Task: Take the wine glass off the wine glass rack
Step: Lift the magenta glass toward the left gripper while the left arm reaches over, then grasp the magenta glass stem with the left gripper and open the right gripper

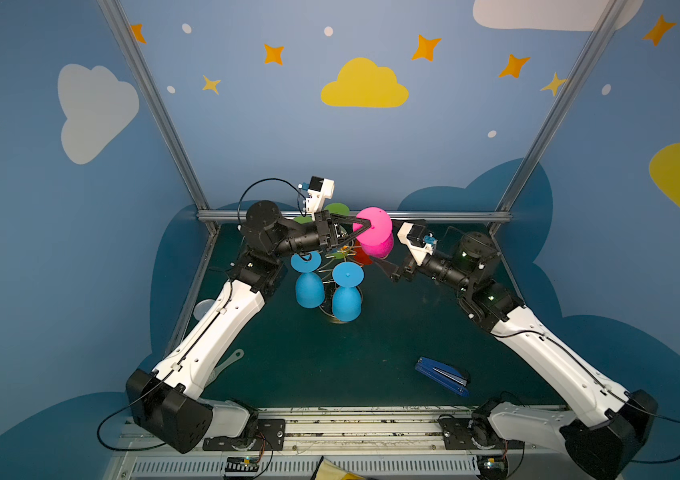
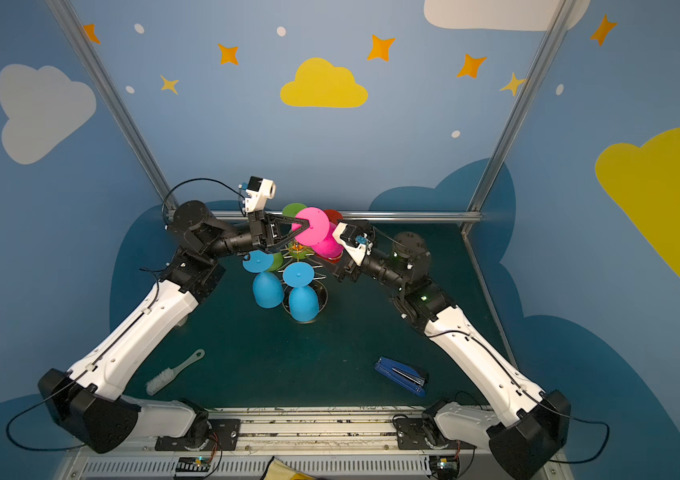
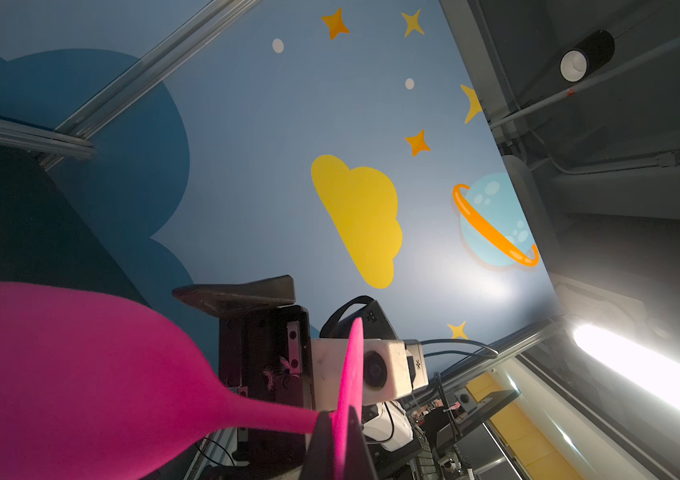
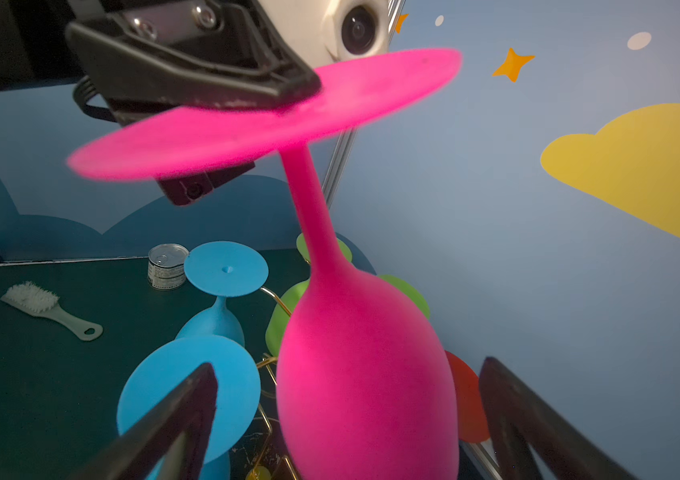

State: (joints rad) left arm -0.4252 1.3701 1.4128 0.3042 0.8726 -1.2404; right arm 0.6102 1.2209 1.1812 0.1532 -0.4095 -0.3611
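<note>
1. While the left gripper (image 1: pixel 366 227) stays out of the rack and clamps the foot disc of the pink wine glass (image 1: pixel 373 235), the glass hangs bowl-down above the wine glass rack (image 2: pixel 297 250), at about one o'clock from its stem in both top views.
2. Right gripper (image 4: pixel 348 365) is spread wide, with a finger on either side of the bowl, neither touching it.
3. Two blue glasses (image 1: pixel 309 286) hang on the rack at six and seven o'clock.

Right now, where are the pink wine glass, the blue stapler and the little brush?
pink wine glass (image 4: pixel 367 374): right wrist view, on its bowl.
blue stapler (image 1: pixel 442 376): in a top view, on the middle of its body.
brush (image 2: pixel 160 380): in a top view, on its bristle head.
</note>
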